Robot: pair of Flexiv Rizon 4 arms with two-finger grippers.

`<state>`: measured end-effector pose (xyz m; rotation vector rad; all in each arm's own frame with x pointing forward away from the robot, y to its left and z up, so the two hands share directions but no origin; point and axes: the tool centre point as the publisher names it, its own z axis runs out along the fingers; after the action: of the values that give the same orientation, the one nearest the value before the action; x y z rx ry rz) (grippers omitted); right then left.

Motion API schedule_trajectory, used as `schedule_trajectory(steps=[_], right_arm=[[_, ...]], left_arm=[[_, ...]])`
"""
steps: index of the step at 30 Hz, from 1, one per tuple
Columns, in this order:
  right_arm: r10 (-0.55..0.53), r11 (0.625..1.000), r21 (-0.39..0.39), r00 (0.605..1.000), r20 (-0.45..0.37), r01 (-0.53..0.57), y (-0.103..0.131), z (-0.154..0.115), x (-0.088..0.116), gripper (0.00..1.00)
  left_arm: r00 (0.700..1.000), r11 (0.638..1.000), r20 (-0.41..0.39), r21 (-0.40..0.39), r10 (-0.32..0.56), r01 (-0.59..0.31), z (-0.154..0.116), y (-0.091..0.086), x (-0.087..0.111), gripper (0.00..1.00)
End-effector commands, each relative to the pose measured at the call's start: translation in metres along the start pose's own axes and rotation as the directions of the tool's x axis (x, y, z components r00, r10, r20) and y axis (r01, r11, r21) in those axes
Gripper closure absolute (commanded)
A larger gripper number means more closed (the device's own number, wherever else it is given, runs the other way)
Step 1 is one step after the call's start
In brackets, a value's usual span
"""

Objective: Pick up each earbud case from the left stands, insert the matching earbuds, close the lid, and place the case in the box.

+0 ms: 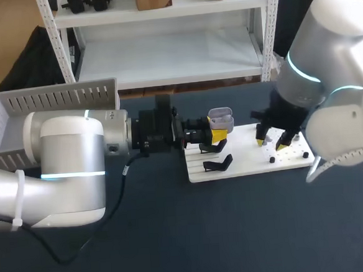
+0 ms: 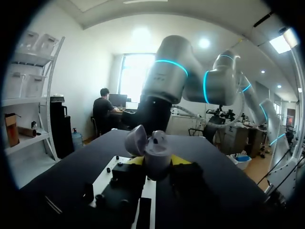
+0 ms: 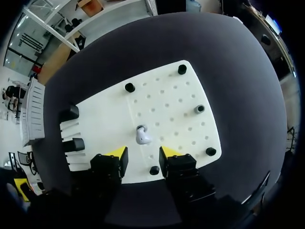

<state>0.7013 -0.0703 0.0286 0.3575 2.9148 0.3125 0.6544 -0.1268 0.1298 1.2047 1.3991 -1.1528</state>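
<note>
Left gripper point(image 2: 158, 163) is clamped on the open case point(image 1: 220, 116) over the board point(image 3: 167, 95), right gripper point(image 3: 143, 160) spread above an earbud point(image 3: 142, 135), so I reckon inserting, closing and boxing are all left.

No text, label, number or sign can be read on the earbud case point(image 1: 220, 116), the white board point(image 1: 252, 163) on the surface, or the grey box point(image 1: 17, 109).
</note>
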Motion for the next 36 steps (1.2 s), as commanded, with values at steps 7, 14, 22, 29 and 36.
schedule_trajectory(steps=[7, 14, 22, 29, 36], right_arm=[[0.004, 1.000, 0.010, 1.000, 0.001, -0.004, 0.002, 0.006, -0.012, 0.60], [0.010, 1.000, 0.016, 1.000, 0.003, -0.010, 0.001, 0.007, -0.014, 0.60], [0.017, 1.000, 0.015, 1.000, 0.008, -0.017, 0.001, 0.009, -0.018, 0.64], [0.010, 1.000, 0.017, 1.000, 0.005, -0.011, 0.001, 0.011, -0.016, 0.64], [-0.016, 1.000, 0.008, 1.000, 0.004, 0.016, -0.004, 0.011, -0.014, 0.62]], left_arm=[[1.000, 1.000, 0.002, -0.002, 0.001, -0.001, 0.000, 0.000, 0.000, 1.00], [1.000, 1.000, 0.002, -0.002, 0.001, -0.001, 0.000, 0.000, 0.000, 1.00], [1.000, 1.000, 0.002, -0.002, 0.001, -0.001, 0.000, 0.000, 0.000, 1.00], [1.000, 1.000, 0.002, -0.002, 0.001, -0.001, 0.000, 0.000, 0.000, 1.00], [1.000, 1.000, 0.002, -0.002, 0.001, -0.001, 0.000, 0.000, 0.000, 1.00]])
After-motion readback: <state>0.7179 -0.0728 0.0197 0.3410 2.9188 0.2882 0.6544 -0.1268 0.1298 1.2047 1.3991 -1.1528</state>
